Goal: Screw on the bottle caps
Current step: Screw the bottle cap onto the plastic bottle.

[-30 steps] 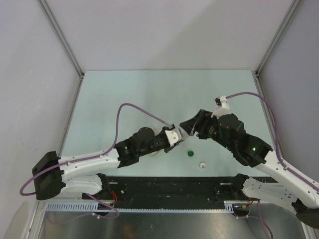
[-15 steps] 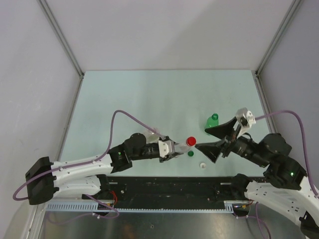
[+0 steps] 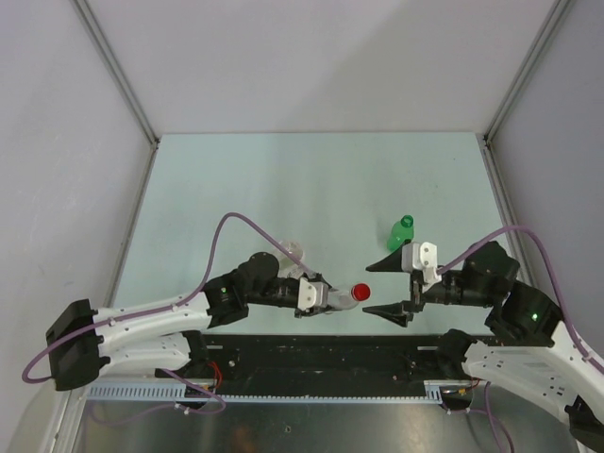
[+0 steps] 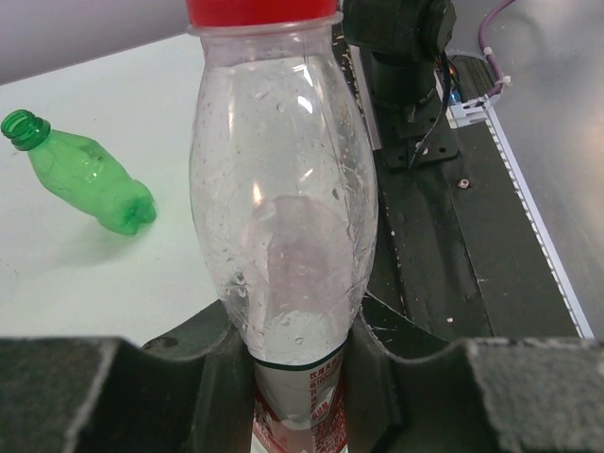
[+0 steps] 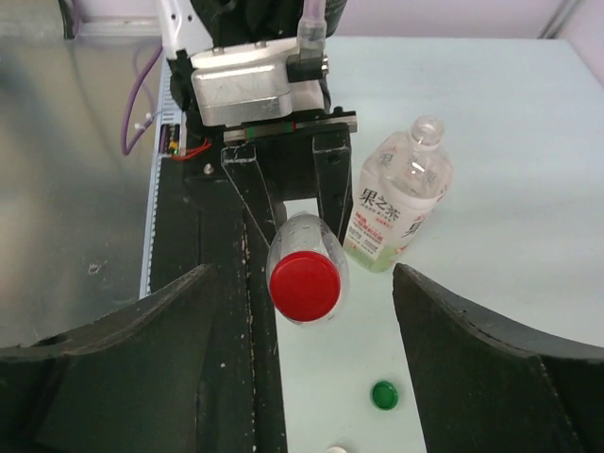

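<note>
Two caps in sight. Red cap sits on the neck of the small clear bottle, which the left jaws clench around its body and hold tilted, cap end up, off the surface. Right jaws stand released and wide, facing the red cap without touching it. Green cap lies loose on the surface below them. Green bottle lies on its side, uncapped, well apart from it.

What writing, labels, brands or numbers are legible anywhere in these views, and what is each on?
"果之茶", as best it reads: dark characters on the wide clear bottle; the finer print below them is illegible.
Red label low on the small clear bottle: tiny Chinese print, too small to read.
Nothing else is legible.
</note>
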